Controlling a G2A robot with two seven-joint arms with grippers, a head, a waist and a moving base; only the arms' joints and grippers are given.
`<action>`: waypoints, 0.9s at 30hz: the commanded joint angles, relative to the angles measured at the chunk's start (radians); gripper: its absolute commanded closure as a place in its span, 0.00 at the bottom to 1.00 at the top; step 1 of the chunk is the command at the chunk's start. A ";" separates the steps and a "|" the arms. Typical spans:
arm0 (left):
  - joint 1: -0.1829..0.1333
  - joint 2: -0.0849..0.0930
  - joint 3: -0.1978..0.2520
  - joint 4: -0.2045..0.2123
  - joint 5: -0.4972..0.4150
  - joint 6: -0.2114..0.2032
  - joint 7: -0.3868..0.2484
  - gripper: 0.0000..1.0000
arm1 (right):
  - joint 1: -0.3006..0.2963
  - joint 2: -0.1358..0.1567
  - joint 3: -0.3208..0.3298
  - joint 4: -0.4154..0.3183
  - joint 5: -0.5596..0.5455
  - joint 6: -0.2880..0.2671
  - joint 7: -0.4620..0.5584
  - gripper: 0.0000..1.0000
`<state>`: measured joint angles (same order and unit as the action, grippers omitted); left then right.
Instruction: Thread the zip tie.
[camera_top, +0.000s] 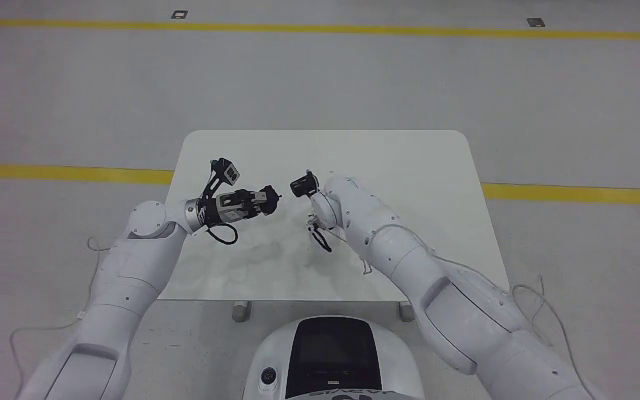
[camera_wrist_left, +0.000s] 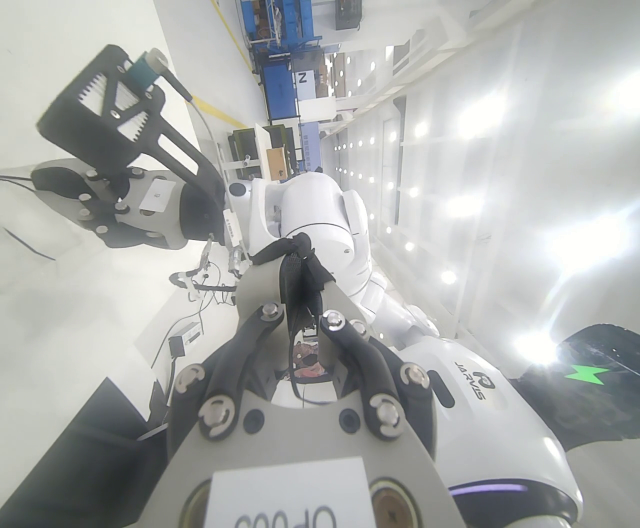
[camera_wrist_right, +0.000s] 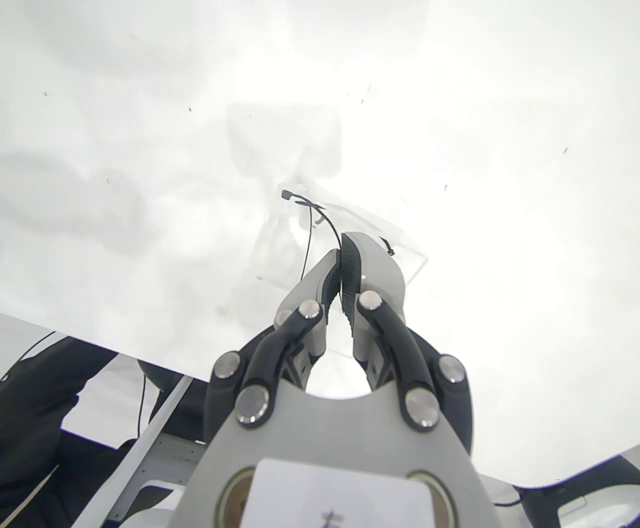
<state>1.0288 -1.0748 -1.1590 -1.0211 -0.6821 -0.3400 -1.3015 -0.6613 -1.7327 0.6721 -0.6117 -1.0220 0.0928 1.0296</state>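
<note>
My right gripper (camera_wrist_right: 341, 246) is shut on a thin black zip tie (camera_wrist_right: 327, 225) just above the white table (camera_top: 420, 200). The strap curves away from the fingertips to its small head (camera_wrist_right: 286, 194), and a second length of strap (camera_wrist_right: 306, 245) runs back beside the fingers. Under it lies a clear plastic bag (camera_wrist_right: 360, 220). In the top view the right gripper (camera_top: 313, 224) points down at the table's middle. My left gripper (camera_top: 274, 194) is held level a little to its left. Its fingers (camera_wrist_left: 260, 285) are shut, with dark wrap at the tips and a thin black strap (camera_wrist_left: 295, 370) running between them.
Another small black zip tie head (camera_wrist_right: 389, 248) lies on the bag beside the right fingers. In the left wrist view the right arm's wrist (camera_wrist_left: 150, 200) and camera mount (camera_wrist_left: 100, 105) hang close in front of the left gripper. Bare table (camera_top: 400, 160) stretches beyond both grippers.
</note>
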 joint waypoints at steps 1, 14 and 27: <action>0.000 0.000 0.000 0.000 0.000 0.000 0.000 1.00 | -0.021 0.020 0.019 -0.054 -0.020 0.003 0.019 1.00; 0.000 0.000 0.000 0.000 0.000 0.000 0.000 1.00 | -0.226 0.142 0.179 -0.459 -0.155 -0.037 0.151 1.00; 0.000 0.000 0.000 0.000 0.000 0.000 0.000 1.00 | -0.434 0.214 0.385 -0.756 -0.037 -0.198 0.054 1.00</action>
<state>1.0288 -1.0748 -1.1590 -1.0211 -0.6821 -0.3400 -1.3015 -1.0870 -1.5228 1.0447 -1.3604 -1.0818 -0.0739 1.0820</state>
